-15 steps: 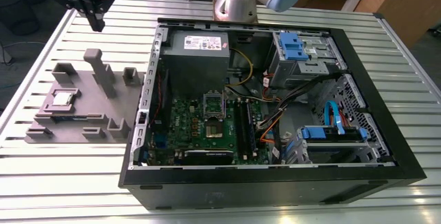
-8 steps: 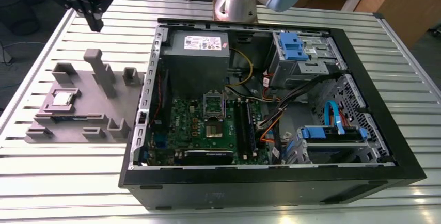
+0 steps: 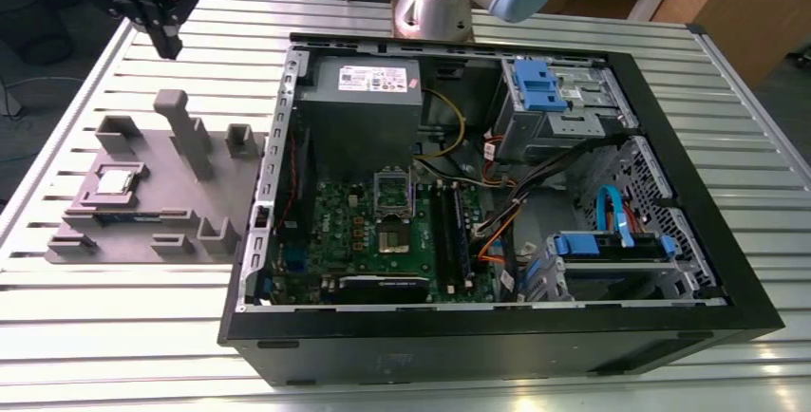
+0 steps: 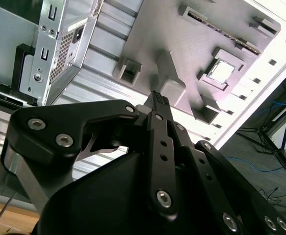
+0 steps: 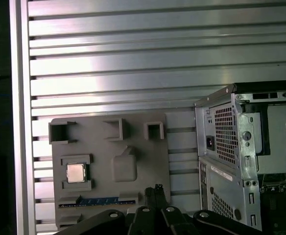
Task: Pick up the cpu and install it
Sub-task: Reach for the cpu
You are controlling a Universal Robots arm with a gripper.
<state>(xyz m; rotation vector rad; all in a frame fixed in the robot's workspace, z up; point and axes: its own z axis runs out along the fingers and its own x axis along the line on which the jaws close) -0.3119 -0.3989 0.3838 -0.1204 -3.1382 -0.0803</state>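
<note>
One cpu (image 3: 117,181) flat in a recess of the grey fixture (image 3: 159,179), well apart from the closed, empty gripper (image 3: 167,48).

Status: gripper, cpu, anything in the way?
Empty gripper up over the table, fingers shut. The cpu sits in its pocket on the grey fixture, untouched. Nothing on top of it; tall post stands beside it.

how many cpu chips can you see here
1. The cpu lies in a recess on the grey fixture plate, to the exterior view's left of the open computer case. Others could be hidden inside the case.
</note>
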